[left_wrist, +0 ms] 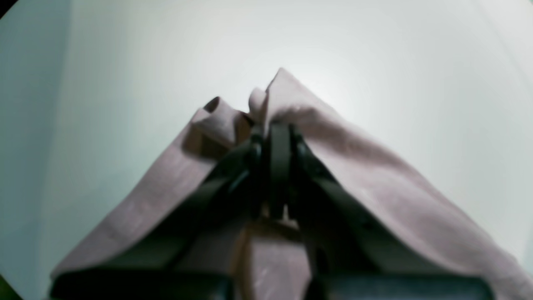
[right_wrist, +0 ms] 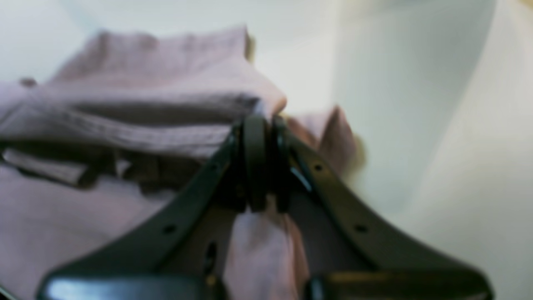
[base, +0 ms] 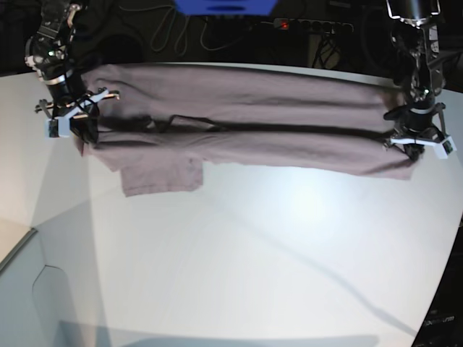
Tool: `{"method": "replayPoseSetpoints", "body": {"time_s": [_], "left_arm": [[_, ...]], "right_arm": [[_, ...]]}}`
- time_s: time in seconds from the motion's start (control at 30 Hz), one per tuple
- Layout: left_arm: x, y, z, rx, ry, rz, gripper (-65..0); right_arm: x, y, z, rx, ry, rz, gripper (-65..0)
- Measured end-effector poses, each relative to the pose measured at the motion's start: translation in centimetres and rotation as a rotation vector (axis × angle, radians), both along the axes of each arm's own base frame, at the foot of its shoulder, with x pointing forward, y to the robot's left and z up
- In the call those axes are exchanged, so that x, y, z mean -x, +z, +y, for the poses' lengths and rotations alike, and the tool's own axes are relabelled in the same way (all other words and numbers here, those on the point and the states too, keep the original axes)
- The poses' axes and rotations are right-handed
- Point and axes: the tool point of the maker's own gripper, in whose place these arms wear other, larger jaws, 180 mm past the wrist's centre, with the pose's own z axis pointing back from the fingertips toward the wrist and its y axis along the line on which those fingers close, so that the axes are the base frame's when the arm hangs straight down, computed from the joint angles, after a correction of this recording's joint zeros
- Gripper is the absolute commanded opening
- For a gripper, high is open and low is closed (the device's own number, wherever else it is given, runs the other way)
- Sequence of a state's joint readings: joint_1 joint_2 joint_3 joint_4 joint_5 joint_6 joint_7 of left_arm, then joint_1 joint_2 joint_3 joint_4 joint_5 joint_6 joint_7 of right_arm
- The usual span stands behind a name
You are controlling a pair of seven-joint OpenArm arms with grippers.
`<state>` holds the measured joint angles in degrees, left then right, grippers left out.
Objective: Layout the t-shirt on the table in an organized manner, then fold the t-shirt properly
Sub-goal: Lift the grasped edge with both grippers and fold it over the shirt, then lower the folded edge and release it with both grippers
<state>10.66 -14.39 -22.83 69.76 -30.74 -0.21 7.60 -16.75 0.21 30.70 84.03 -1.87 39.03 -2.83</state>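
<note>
Both grippers, left gripper (base: pixel 418 148) and right gripper (base: pixel 72 119), clamp t-shirt (base: pixel 239 123) ends, mid lengthwise fold; next, probably lower onto surface (base: pixel 253 253) and release.

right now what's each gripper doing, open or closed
Left gripper: closed on the t-shirt.
Right gripper: closed on the t-shirt, at its other end.

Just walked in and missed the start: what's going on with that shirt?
Both arms are handling the t-shirt on the white table. The right gripper is shut on one end, and the left gripper is shut on the other. The fabric is stretched long between them with a lengthwise fold, one sleeve lying flat toward the front.
</note>
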Motion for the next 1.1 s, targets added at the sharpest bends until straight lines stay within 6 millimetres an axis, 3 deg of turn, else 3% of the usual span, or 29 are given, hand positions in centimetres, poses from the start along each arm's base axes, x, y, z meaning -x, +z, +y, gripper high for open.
{"method": "replayPoseSetpoints", "body": {"time_s": [0.1, 0.17, 0.37, 0.43, 0.63, 0.7, 0.83, 0.97, 1.1], "left_arm": [[1.0, -0.7, -0.1, 0.004, 0.0, 0.026, -64.9], [1.3, -1.0, -0.1, 0.007, -0.001, 0.039, -62.9], [1.8, -0.9, -0.1, -0.002, -0.001, 0.039, -39.7], [2.2, -0.3, -0.3, -0.011, -0.013, 0.034, -35.7], [0.9, 5.0, -0.9, -0.06, -0.051, -0.094, -35.7], [0.7, 6.9, 0.5, -0.086, -0.011, -0.149, -35.7], [-0.4, 8.3, 2.5, -0.094, 0.055, -0.186, -35.7], [-3.8, 6.7, 2.8, 0.009, 0.041, -0.108, -35.7], [-5.8, 3.7, 3.8, 0.128, 0.064, 0.035, -35.7]], "right_arm": [[0.4, -0.4, -0.1, 0.003, 0.0, 0.019, -65.0], [0.5, -0.3, 0.0, 0.003, 0.0, 0.015, -61.2], [1.5, -0.9, -0.1, 0.004, 0.0, 0.041, -45.5], [1.3, -0.6, -0.1, 0.009, 0.001, 0.033, -42.8], [1.0, 2.6, -0.3, 0.068, 0.016, -0.034, -41.7], [0.7, 3.5, 0.1, 0.068, 0.01, -0.061, -41.7], [0.0, 4.9, 0.5, 0.077, 0.022, -0.104, -41.7], [-1.0, 5.3, 0.5, 0.087, 0.025, -0.116, -41.7], [-2.0, 5.6, 0.4, 0.095, 0.025, -0.098, -41.7]]}}
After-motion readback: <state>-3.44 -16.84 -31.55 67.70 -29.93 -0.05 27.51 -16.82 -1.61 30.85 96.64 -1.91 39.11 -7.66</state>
